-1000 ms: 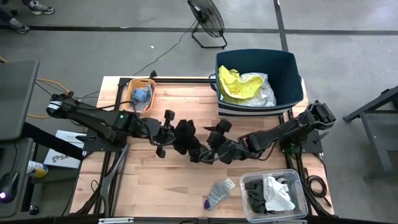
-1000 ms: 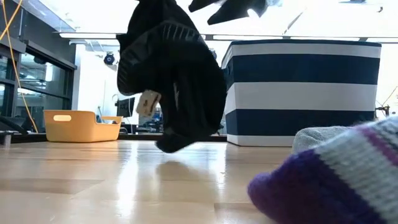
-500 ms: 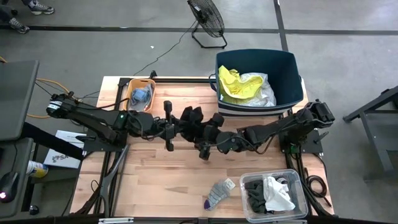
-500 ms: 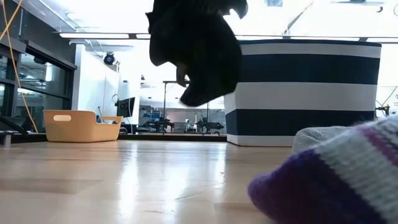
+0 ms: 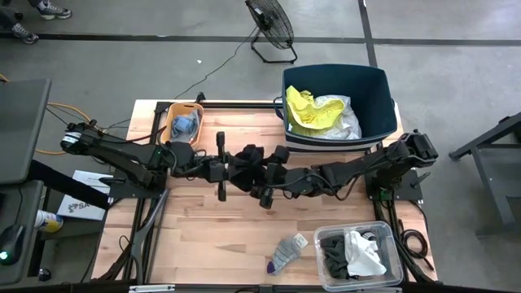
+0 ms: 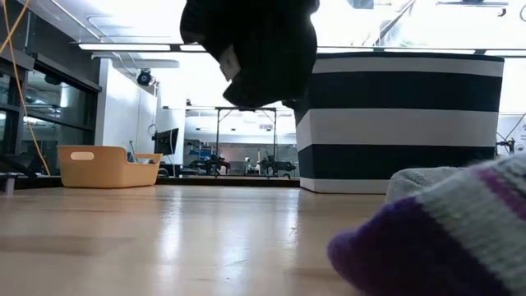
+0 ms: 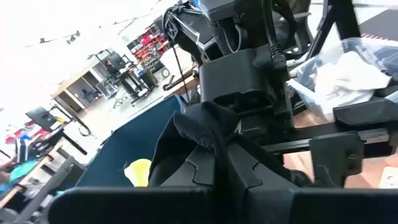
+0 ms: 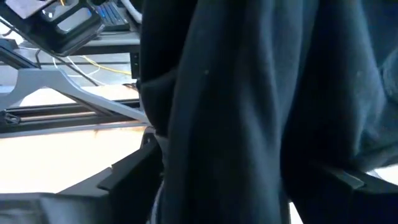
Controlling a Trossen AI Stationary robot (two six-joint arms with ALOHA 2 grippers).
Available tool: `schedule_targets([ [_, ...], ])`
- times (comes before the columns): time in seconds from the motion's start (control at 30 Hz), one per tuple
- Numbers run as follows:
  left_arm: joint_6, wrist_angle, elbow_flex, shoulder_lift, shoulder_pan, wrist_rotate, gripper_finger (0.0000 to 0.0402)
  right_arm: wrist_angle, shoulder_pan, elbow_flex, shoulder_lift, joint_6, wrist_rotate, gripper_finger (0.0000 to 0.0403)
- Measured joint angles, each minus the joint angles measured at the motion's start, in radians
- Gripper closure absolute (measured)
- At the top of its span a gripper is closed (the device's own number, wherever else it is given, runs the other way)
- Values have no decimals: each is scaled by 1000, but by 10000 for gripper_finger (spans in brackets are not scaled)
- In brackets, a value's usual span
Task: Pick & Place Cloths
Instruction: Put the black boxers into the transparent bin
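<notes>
A black cloth (image 5: 251, 156) hangs high over the middle of the table, between my two grippers; in the low view the black cloth (image 6: 259, 49) is well clear of the wood. My left gripper (image 5: 234, 165) reaches in level from the table's left and is shut on it. My right gripper (image 5: 267, 172) comes from the right and stands open, with the cloth (image 8: 249, 112) filling the space between its fingers. A grey sock with a purple end (image 5: 285, 254) lies flat near the front edge. My left gripper pinches a bunched fold of the black cloth (image 7: 205, 134) between its two fingers, coming at it level from the table's left. The cloth is lifted clear of the table and hangs in a lump below and beyond the fingers. My right gripper has the cloth between its open fingers (image 8: 124, 177); whether they touch it I cannot tell.
A navy tub (image 5: 376, 98) at the far right holds yellow and white cloths. An orange tray (image 5: 172, 114) at the far left holds a blue-grey cloth. A clear bin (image 5: 326, 277) at the near right holds black and white cloths. Bare wood lies at the near left.
My left gripper has risen and tipped up to level, carrying the black cloth; its lower end has gone from just above the table to high over it. My right gripper has moved toward the table's left and far edge, up to the cloth.
</notes>
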Motion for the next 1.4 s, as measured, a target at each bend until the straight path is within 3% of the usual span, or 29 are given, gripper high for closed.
schedule_targets([
  [0.23,-24,1,0,0,0,8,401,24,0,0,0,-47,0,187],
  [0.53,-69,-28,0,0,0,8,389,11,0,0,0,-51,12,384],
  [0.77,-104,-47,0,0,0,-35,343,-22,0,0,-4,-44,12,388],
  [1.17,-196,-81,1,-29,-2,-80,118,-180,15,0,-114,28,64,390],
  [1.27,-249,-153,1,-56,-2,-113,84,-232,25,0,-158,63,64,390],
  [1.4,-337,-257,1,-92,-2,-146,69,-320,37,0,-225,123,52,391],
])
